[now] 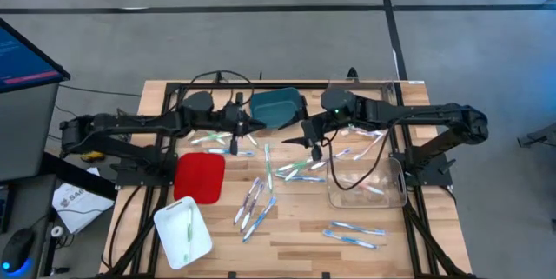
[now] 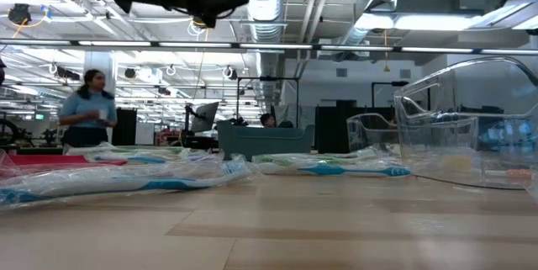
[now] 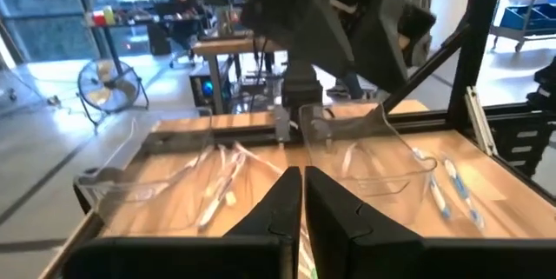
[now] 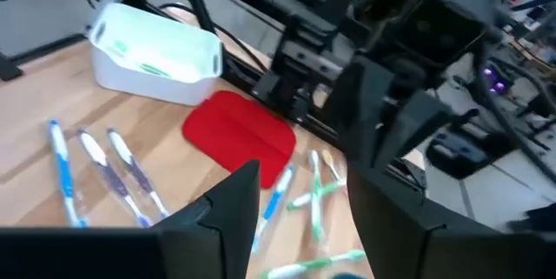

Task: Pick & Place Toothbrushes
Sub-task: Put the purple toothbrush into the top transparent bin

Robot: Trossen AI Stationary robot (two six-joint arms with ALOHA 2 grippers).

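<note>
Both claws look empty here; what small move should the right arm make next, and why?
Probably lower the right claw onto the green toothbrush just beneath it: its jaws stand open and empty above the scattered toothbrushes, while the left claw is shut, holding nothing.

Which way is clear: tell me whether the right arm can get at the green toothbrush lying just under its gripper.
Probably yes: the right gripper hangs open over the green toothbrush, nothing covers it, though neighbouring brushes lie close.

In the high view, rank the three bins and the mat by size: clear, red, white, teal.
1. Clear bin, largest.
2. White bin and red mat: look alike, no ranking.
3. Teal bin: looks smallest, but the arms hide part of it.
</note>
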